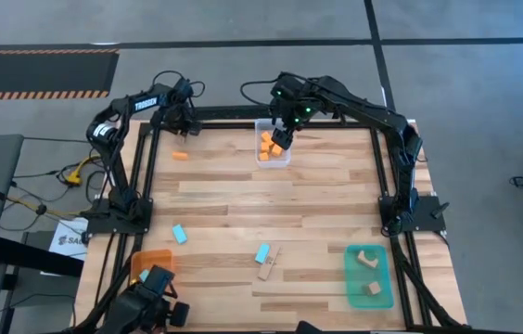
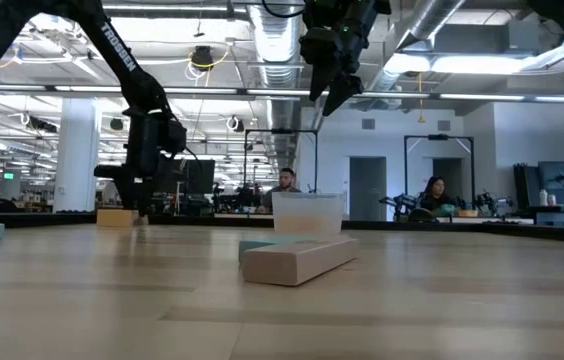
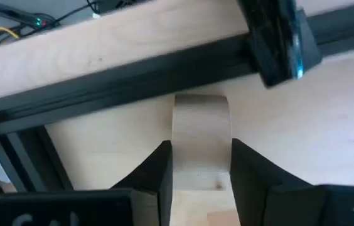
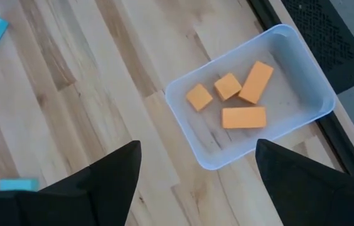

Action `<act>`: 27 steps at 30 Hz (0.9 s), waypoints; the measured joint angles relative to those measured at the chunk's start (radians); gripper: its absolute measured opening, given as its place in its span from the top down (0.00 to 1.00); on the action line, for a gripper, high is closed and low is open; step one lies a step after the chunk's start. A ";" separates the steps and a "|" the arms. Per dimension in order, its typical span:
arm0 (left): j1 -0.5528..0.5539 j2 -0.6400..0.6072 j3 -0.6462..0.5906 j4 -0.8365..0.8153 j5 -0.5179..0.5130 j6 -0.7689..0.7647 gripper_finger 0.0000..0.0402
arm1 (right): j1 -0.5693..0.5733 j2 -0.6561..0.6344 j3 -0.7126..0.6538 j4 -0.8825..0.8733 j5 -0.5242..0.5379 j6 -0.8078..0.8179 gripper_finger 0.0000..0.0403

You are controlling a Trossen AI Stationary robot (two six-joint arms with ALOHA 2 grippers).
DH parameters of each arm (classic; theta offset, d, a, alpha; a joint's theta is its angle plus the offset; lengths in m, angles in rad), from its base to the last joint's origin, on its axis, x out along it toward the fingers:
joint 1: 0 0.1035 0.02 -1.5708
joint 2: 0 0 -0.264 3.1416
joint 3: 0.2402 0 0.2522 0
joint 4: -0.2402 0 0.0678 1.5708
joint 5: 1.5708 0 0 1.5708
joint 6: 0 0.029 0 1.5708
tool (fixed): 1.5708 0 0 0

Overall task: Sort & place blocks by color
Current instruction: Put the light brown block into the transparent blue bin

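Under the wide-open right end effector (image 4: 196, 166), the clear tray (image 4: 302, 59) holds four orange blocks (image 4: 244, 117); left end effector (image 3: 201, 166) grips a tan block (image 3: 200, 135).

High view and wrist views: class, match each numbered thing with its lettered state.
Things:
1. clear tray
2. teal-green tray
3. left tool
4. right tool

States:
a. open, above the clear tray
b. holds two tan blocks
c. holds four orange blocks
d. closed on a round-ended tan block

Pairs: 1-c, 2-b, 3-d, 4-a
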 joint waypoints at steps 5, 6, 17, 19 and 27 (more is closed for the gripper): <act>-0.008 -0.040 -0.001 -0.076 0.014 0.043 0.77 | 0.001 0.000 0.000 -0.009 0.000 -0.001 0.18; -0.011 -0.058 -0.001 -0.093 0.014 0.054 0.77 | 0.001 0.000 0.000 -0.019 0.000 -0.001 0.18; -0.128 -0.434 -0.035 -0.132 0.217 0.141 0.75 | -0.006 -0.156 -0.008 -0.244 0.004 0.021 0.20; -0.161 -0.513 -0.065 -0.093 0.394 0.164 0.75 | 0.014 -0.216 -0.035 -0.266 0.004 0.066 0.20; -0.369 -0.769 -0.292 0.321 0.863 0.047 0.73 | 0.219 -0.481 -0.252 -0.329 -0.001 0.467 0.20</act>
